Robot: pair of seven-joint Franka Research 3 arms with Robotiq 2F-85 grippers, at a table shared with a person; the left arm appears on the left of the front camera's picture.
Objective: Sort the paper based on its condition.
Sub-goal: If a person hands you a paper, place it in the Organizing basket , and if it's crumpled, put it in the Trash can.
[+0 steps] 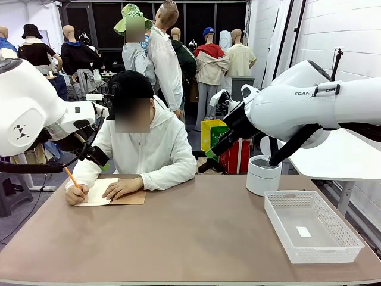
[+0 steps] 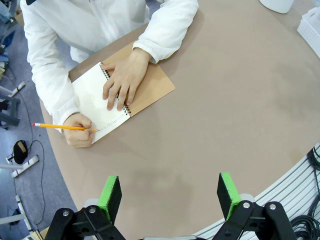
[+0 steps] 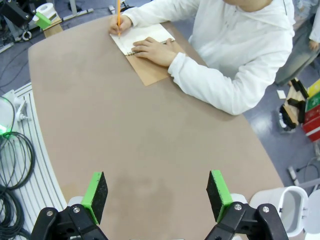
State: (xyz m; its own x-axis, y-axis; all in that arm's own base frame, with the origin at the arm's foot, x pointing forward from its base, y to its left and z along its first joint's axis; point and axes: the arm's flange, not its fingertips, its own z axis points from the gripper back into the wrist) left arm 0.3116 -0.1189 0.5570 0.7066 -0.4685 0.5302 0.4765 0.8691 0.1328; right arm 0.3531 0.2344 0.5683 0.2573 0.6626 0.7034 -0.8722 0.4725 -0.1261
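Observation:
No loose sheet of paper is in view. A person in a white hoodie sits at the far left of the table, writing with an orange pencil on the open page of a spiral-bound notebook with a brown card cover; the other hand presses the notebook flat. My left gripper hangs open above bare table, well short of the notebook. My right gripper is also open and empty, high over the table's right half. In the front view both grippers, left and right, are raised on either side of the person.
A white mesh basket with a small white scrap inside stands at the front right. A white round bin sits behind it. The brown table stretches bare between the notebook and the basket.

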